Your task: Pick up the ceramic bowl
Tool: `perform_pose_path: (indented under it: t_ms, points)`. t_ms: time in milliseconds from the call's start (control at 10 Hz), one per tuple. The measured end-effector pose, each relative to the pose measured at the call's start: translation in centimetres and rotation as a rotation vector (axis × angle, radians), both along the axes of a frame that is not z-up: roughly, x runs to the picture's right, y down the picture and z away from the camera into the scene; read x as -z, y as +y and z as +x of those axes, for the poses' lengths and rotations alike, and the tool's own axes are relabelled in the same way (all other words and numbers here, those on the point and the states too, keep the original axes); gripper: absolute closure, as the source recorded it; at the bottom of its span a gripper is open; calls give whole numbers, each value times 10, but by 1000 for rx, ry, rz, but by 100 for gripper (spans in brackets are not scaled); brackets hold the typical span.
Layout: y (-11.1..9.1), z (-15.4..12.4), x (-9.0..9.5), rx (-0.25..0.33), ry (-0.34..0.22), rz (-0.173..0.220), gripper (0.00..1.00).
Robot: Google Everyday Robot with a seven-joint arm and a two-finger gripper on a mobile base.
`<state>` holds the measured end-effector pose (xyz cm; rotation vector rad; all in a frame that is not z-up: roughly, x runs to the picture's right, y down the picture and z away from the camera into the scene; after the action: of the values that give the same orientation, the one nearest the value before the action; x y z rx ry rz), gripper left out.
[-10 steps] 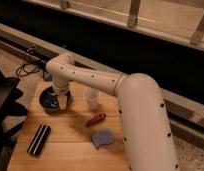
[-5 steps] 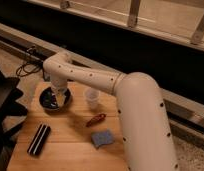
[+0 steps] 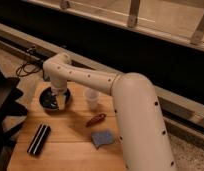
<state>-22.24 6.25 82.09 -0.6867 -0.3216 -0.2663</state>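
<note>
Here the white arm [image 3: 95,80] reaches across from the right and bends down at its wrist, so that the gripper [image 3: 60,102] points straight down towards the ceramic bowl [image 3: 46,98]. The gripper's tip is above the bowl, towards its right half. Whether it is open or closed, and whether it has hold of the rim, cannot be told from this view.

The bowl, dark and glossy, stands at the far left corner of the wooden table [image 3: 70,150]. Just to its right, apart from it, stands a small translucent plastic cup [image 3: 91,98], upright. Nearer the camera lies a red, elongated object [image 3: 96,120], and nearer still a blue sponge [image 3: 102,138] beside the arm's thick lower segment. A black rectangular block with two pale stripes [image 3: 39,139] lies at the left of the table, well apart from the bowl. Dark cables [image 3: 26,64] trail on the floor behind the table.
</note>
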Motion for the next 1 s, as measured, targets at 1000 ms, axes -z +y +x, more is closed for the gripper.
perform_pose_path:
  t_ms: [1000]
  points:
    - [54, 6, -61, 55, -8, -94, 29]
